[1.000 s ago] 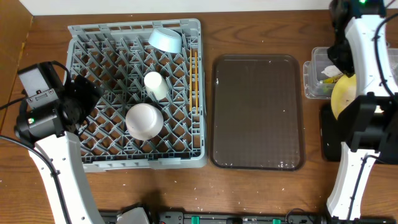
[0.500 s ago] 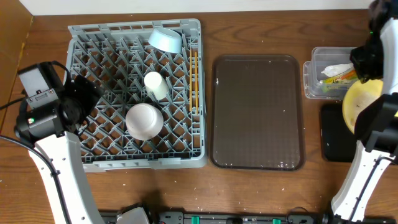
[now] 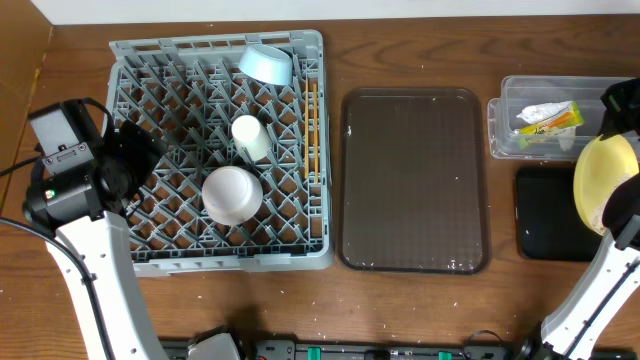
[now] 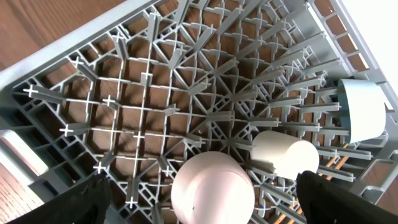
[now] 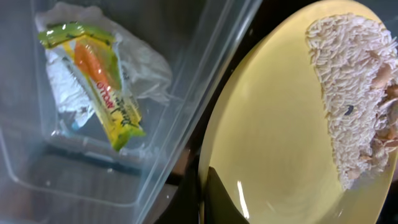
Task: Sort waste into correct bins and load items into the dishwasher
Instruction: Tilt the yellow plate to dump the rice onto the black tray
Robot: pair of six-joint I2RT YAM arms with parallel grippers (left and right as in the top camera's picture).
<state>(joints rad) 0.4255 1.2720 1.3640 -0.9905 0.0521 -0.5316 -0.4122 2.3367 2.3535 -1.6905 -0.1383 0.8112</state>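
Observation:
My right gripper is shut on the rim of the pale yellow plate, held tilted above the black tray; the plate carries pale food crumbs. The clear tub holds the yellow-green wrapper packet and the white paper wad. The grey dish rack holds the light blue bowl, cream cup, pinkish-white bowl and chopsticks. My left gripper is open over the rack's left edge.
A dark brown serving tray lies between the rack and the bins. The table's left edge meets a wooden side panel. The right arm's links stand at the right edge of the overhead view.
My right arm has swung right and toward the front with the plate, from over the clear tub to over the black tray, uncovering the tub. The left arm has not moved.

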